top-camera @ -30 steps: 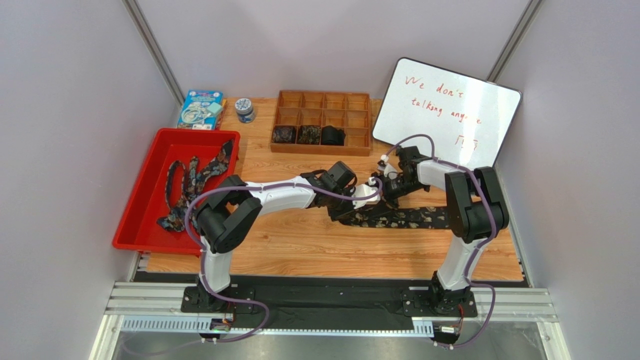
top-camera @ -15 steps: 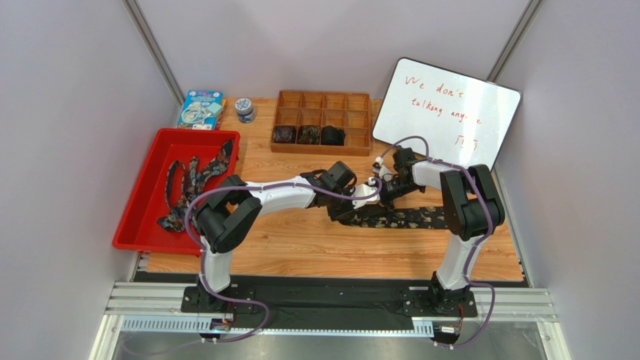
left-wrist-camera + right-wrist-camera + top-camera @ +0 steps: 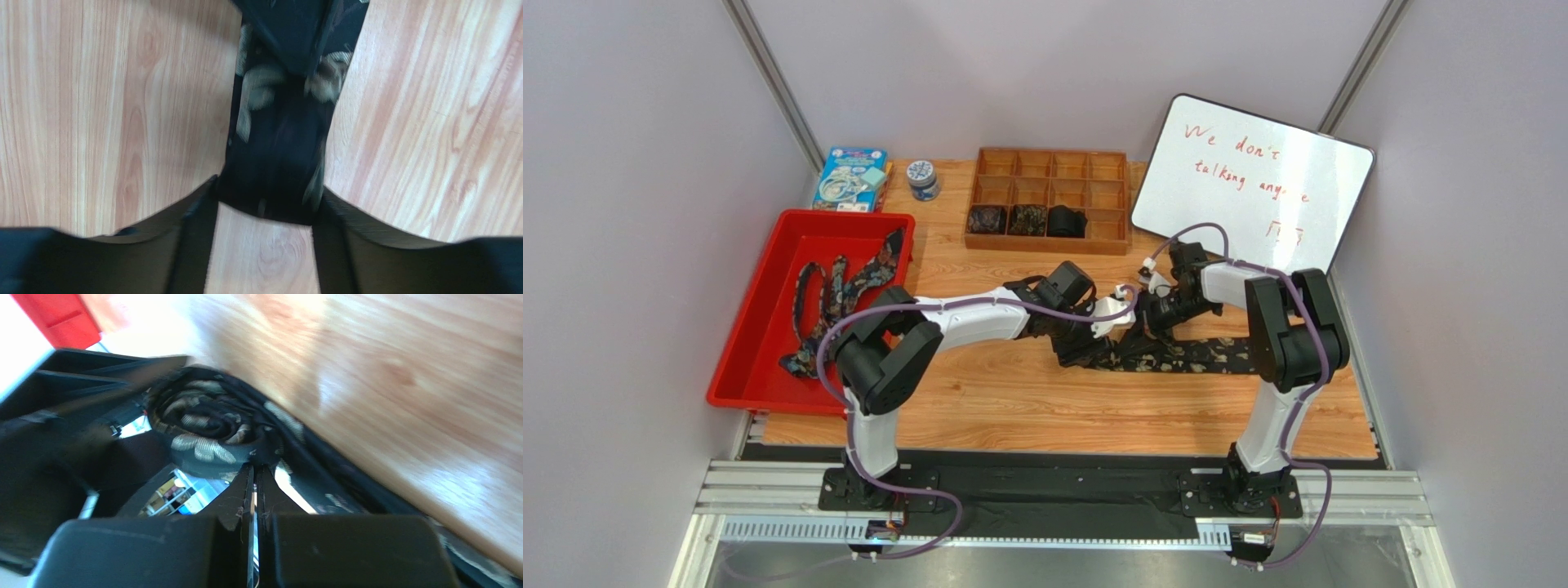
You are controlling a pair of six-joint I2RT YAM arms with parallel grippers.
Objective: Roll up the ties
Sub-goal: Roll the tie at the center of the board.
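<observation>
A dark floral tie (image 3: 1192, 357) lies stretched across the wooden table, its left end wound into a small coil (image 3: 205, 432). My right gripper (image 3: 255, 468) is shut, its tips pinching the lower edge of that coil; from above it (image 3: 1151, 319) sits over the tie's left end. My left gripper (image 3: 265, 197) is open, with the tie's (image 3: 279, 141) dark end lying between its fingertips and bare wood behind it. In the top view the left gripper (image 3: 1085, 336) sits just left of the right one.
A red tray (image 3: 744, 368) at the left holds several loose ties (image 3: 836, 294). A wooden compartment box (image 3: 1051, 162) at the back holds three coils (image 3: 1026, 221). A whiteboard (image 3: 1247, 184) leans at the back right; a blue box (image 3: 849, 178) and a small jar (image 3: 922, 180) stand at the back left.
The right gripper has gone from open to shut at the coil. The left gripper's jaws have widened and it has drawn slightly left.
</observation>
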